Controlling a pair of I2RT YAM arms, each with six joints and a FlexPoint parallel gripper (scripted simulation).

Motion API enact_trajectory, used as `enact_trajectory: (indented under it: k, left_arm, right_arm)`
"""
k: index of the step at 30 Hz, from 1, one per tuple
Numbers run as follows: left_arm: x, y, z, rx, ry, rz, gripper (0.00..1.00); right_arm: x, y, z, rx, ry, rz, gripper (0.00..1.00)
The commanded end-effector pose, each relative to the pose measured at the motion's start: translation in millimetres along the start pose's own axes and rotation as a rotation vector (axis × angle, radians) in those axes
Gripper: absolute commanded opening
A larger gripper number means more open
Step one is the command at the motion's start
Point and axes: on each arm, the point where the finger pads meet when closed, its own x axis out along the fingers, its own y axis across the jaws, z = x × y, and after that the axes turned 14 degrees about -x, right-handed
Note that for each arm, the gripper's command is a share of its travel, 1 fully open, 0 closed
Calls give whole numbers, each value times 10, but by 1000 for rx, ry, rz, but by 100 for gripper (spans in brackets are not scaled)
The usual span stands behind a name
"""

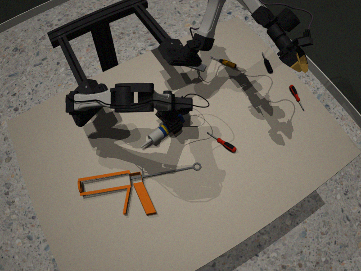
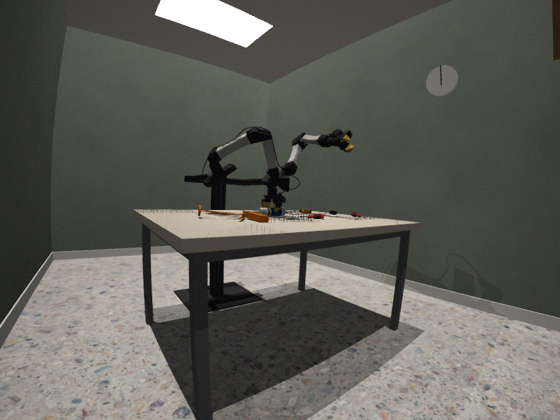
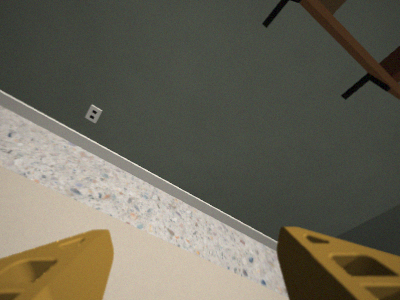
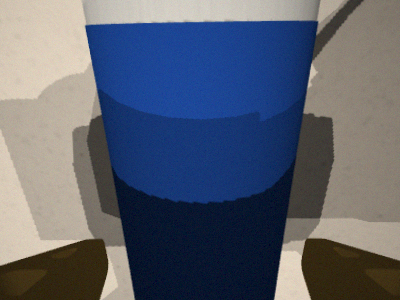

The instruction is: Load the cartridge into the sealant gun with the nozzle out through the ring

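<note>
The cartridge (image 1: 157,136) (image 2: 267,211) (image 4: 202,100), white with blue and yellow bands, lies on the table, its nozzle toward lower left in the top view. My right gripper (image 2: 273,206) (image 4: 204,250) is open above the cartridge's blue rear part, one finger on each side with gaps. The orange sealant gun lies flat, its handle (image 1: 144,198) (image 2: 255,217) toward the table front and its front ring (image 1: 80,186) (image 2: 199,211) at the left. Its frame holds no cartridge. The plunger rod (image 1: 169,171) sticks far out behind the thumb plate (image 1: 142,174). My left gripper (image 1: 299,69) (image 2: 348,143) (image 3: 195,239) is open, empty and raised.
A red-black screwdriver (image 1: 227,145) lies right of the cartridge, near my right gripper. A yellow screwdriver (image 1: 228,63), a black one (image 1: 268,65) and another red-black one (image 1: 295,92) lie toward the upper right. The arms' black mounting frame (image 1: 97,19) stands at the back.
</note>
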Motion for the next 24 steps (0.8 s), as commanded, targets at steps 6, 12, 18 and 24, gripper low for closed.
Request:
enact_trajectory:
  k: [6, 12, 18, 24]
  left_arm:
    - [25, -30, -72, 7, 18, -2, 68]
    - [25, -30, -72, 7, 18, -2, 68]
    - [25, -30, -72, 7, 18, -2, 68]
    - [25, -30, -72, 7, 18, -2, 68]
  right_arm:
    - [121, 27, -31, 1, 11, 12, 0]
    - [121, 23, -30, 2, 10, 11, 0]
    - [119, 16, -26, 4, 10, 10, 0]
    - [117, 10, -23, 9, 9, 8, 0]
